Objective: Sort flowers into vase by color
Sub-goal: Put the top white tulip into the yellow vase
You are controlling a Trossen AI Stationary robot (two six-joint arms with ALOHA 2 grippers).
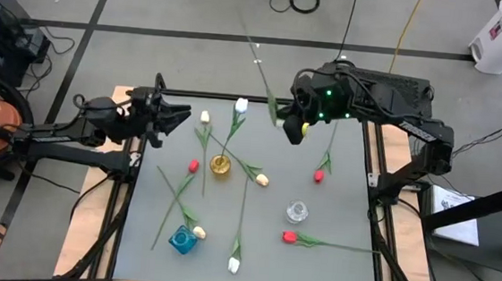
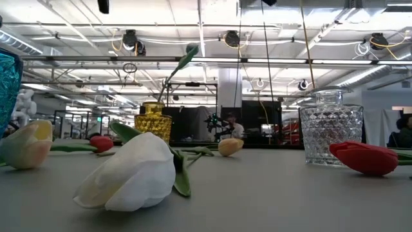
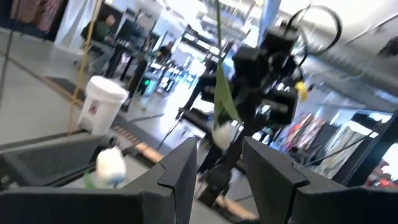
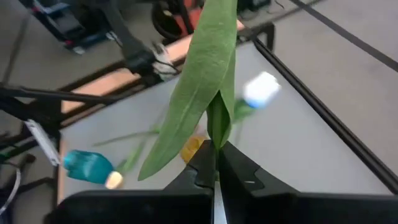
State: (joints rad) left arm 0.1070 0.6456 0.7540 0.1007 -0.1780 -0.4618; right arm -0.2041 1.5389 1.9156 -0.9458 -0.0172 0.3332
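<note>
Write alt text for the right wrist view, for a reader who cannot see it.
The right gripper is shut on a tulip's green stem, its long leaf filling the middle of the picture. Beyond it on the grey table stand a white tulip in a yellow vase and a blue vase.

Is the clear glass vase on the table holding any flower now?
No, in the low view the clear glass vase stands empty, with a red tulip lying beside it.

Matt grey table; faceted clear glass vase; glossy amber vase; teal glass vase.
</note>
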